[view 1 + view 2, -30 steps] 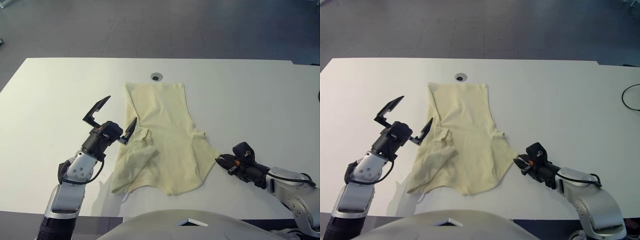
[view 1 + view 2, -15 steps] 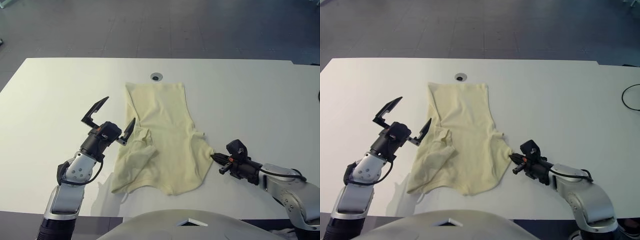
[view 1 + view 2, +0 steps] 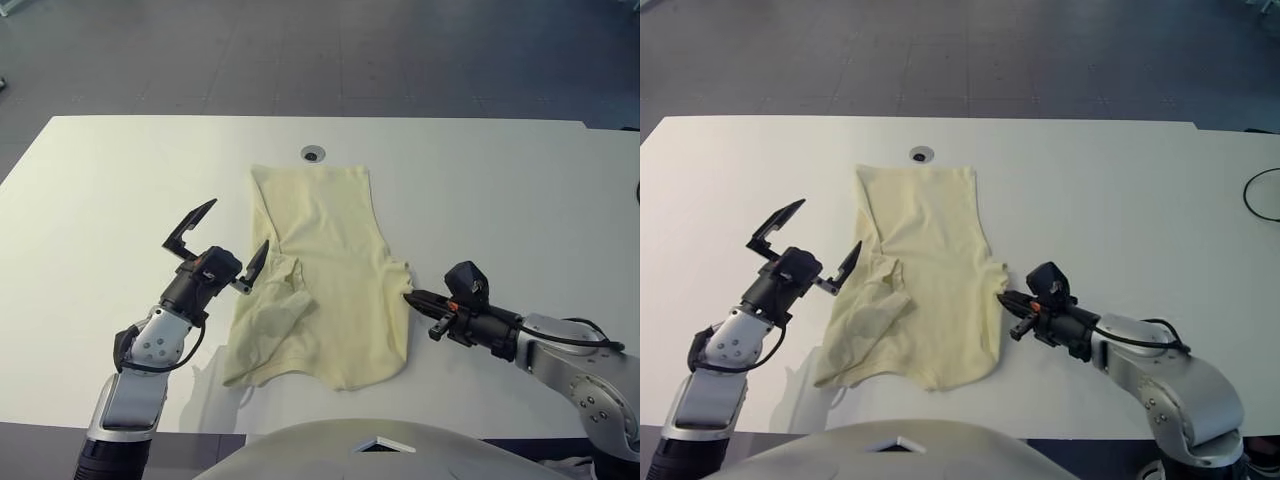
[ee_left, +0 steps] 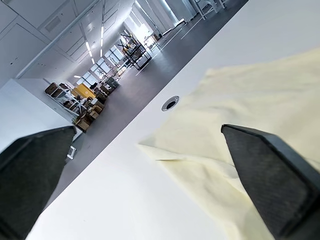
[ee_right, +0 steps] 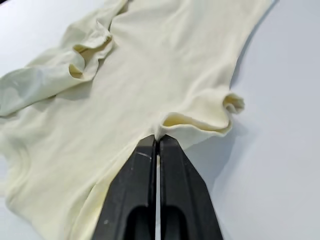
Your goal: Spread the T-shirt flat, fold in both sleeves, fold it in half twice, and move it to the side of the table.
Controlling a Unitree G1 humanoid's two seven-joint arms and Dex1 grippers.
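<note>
t-shirt [image 3: 325, 275]: pale yellow, lying lengthwise mid-counter, narrow straight end at the far side just short of a round grommet hole [image 3: 313, 153], wider end toward the robot. its left sleeve [image 3: 283, 303] is crumpled on top of the body, not flat. the right edge has a small puckered fold [image 5: 220, 112] where the sleeve is bunched.

right jaws: closed flat together, pinching the fabric at that right edge, raised a little above the counter (wrist view shows cloth gathered right at the tips).

left jaws: spread wide, holding nothing, hovering above the shirt's left edge just beside the crumpled sleeve.

vs 1 s ago: right jaws have come in toward the shirt from further right and nearer the robot. the sleeve corner that stuck out to the right has gone in with them, so the right side now runs much straighter. left arm has barely moved, only a slight drop, jaws as wide as before. far end of the shirt and left sleeve unchanged.

counter [image 3: 500, 180]: white, matte. black cable loop [image 3: 1262, 195] at its right edge. beyond it, dark grey tiled floor [image 3: 300, 50]. left wrist view shows a long hall with ceiling light strips [image 4: 87, 47].
</note>
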